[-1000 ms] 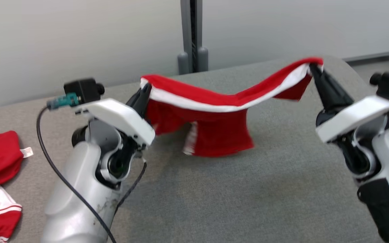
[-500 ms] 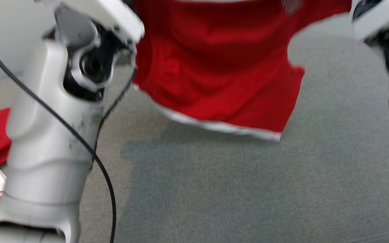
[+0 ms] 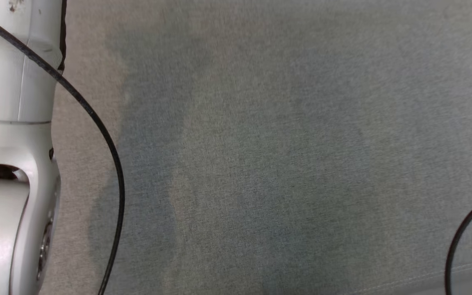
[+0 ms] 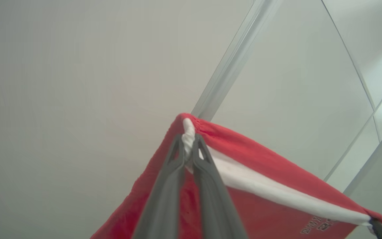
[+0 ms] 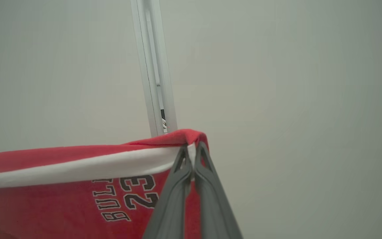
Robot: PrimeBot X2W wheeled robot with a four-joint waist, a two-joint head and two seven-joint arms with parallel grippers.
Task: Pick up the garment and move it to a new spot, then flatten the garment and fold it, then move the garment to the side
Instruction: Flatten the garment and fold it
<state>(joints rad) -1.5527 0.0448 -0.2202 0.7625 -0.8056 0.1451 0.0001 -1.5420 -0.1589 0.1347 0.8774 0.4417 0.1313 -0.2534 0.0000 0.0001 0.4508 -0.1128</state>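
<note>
**Garment hanging in the air, pinched at both ends of one side edge**

The left jaws are pressing fully together on one bunched corner of the red garment [image 4: 277, 215]. Their long, dark grey fingers [image 4: 164, 192] are tapering to a nip where the cloth is gathering into a small white knot. The right jaws are clamping just as tight on the opposite corner, and their fingers [image 5: 177, 192] are meeting under a red fold.

Between the two grips the white side stripe is running nearly straight, so I am holding that edge fairly taut. The garment is hanging clear of the table, with its left corner in the left jaws and its right corner in the right. It is looking like soft, matte knit that drapes limply, with black-outlined lettering and a "23" [image 5: 138, 196] printed below the stripe.

Below, the head view is looking straight down on the grey, finely woven table [image 3: 281, 164]. My pale left forearm [image 3: 6, 123] and its black cable [image 3: 96, 123] are showing at the left.

I am judging this as the carry to a new spot. The next move is calling for both arms to descend evenly, keeping the stripe stretched so the cloth lands flat and not heaped.
</note>
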